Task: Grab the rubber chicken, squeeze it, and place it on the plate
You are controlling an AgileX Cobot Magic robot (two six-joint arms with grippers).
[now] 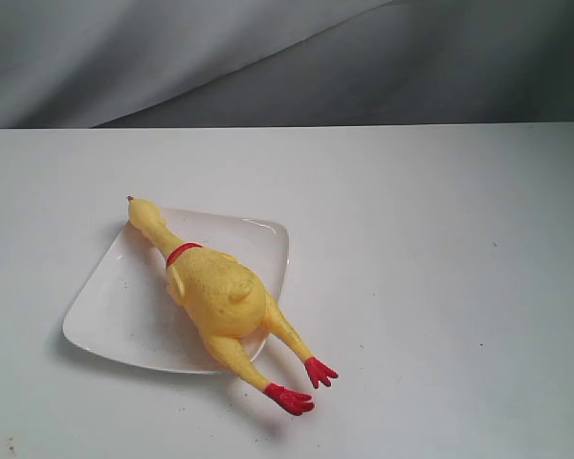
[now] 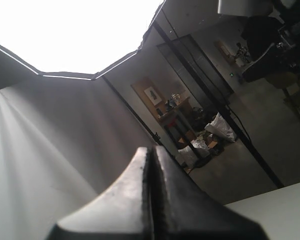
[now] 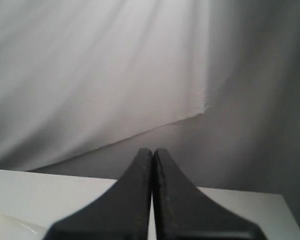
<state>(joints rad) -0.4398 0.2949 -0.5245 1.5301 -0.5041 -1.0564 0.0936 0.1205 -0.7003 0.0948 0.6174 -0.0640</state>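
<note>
Grey cloth [image 1: 268, 57] hangs behind a white bench [image 1: 440, 287]; neither arm shows in the exterior view. The plate [image 1: 115, 306] sits left of the bench's middle, nearer the near edge than the far one, one corner turned toward the far edge. The rubber chicken [image 1: 215, 287] lies across it on the diagonal: head over the plate's far-left rim, body on the plate, both legs running off the near-right rim so the red feet rest on the bench toward the near edge. Left jaws: pressed together, nothing between them, pointed up and away at the room beyond the bench. Right jaws: also pressed together and empty, looking level along the bench toward the cloth, with a sliver of yellow and plate rim at the corner of that view. Judgement: placement looks done, and the step in hand is simply to hold clear. To do it well, both arms should be kept high and off the near-right side of the plate, since a brush against the overhanging legs could lever the light toy off the rim.
</note>
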